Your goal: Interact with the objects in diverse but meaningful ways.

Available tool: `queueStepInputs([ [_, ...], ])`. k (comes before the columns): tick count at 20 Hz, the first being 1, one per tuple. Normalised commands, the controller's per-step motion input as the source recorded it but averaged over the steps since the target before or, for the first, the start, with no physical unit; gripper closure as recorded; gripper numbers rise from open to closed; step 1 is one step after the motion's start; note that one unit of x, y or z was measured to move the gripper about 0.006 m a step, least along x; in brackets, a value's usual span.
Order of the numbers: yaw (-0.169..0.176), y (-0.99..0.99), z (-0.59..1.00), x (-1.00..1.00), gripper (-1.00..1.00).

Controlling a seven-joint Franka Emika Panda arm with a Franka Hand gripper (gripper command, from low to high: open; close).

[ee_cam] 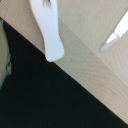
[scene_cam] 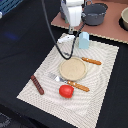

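- Scanning the exterior view from its left: dark brown sausage-like stick (scene_cam: 37, 84) lies on the placemat (scene_cam: 30, 91) near the mat's left edge, angled, well apart from everything else.
- Wooden-handled utensil (scene_cam: 56, 77) next, metal head toward the stick, resting beside the plate's lower left rim.
- Red tomato (scene_cam: 66, 91) sits on the mat below the plate, just beside that utensil's wooden handle (scene_cam: 79, 86); contact unclear.
- Round tan plate (scene_cam: 73, 68) at mid-mat; no item on it.
- White oblong piece (scene_cam: 65, 37) is above the plate at the mat's far edge, directly under the end effector (scene_cam: 71, 31). Grip state: cannot tell. Fingers are blurred in this view, and contact with the piece is not resolvable.
- Black cable (scene_cam: 52, 37) loops down from the arm (scene_cam: 73, 12) across the mat's top.
- Small light blue carton (scene_cam: 84, 40) stands upright just right of the end effector, near the mat's far edge.
- Second wooden handle (scene_cam: 92, 61) lies right of the plate.
- Grey pot (scene_cam: 95, 13) on the brown board (scene_cam: 112, 31) behind the mat; second vessel (scene_cam: 124, 19) partly cut off at the right edge.
- Worktop (scene_cam: 15, 45) is dark.
- Wrist view: white oblong piece (ee_cam: 49, 30) over tan surface, rounded end at the mat's edge; a pale blade-like shape (ee_cam: 116, 34) further right, blurred.
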Motion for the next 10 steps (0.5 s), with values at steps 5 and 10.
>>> queueStepInputs([
  [5,-0.055,-0.85,0.03,-0.14,-1.0],
  [10,-0.06,-0.85,0.07,-0.08,-1.0],
])
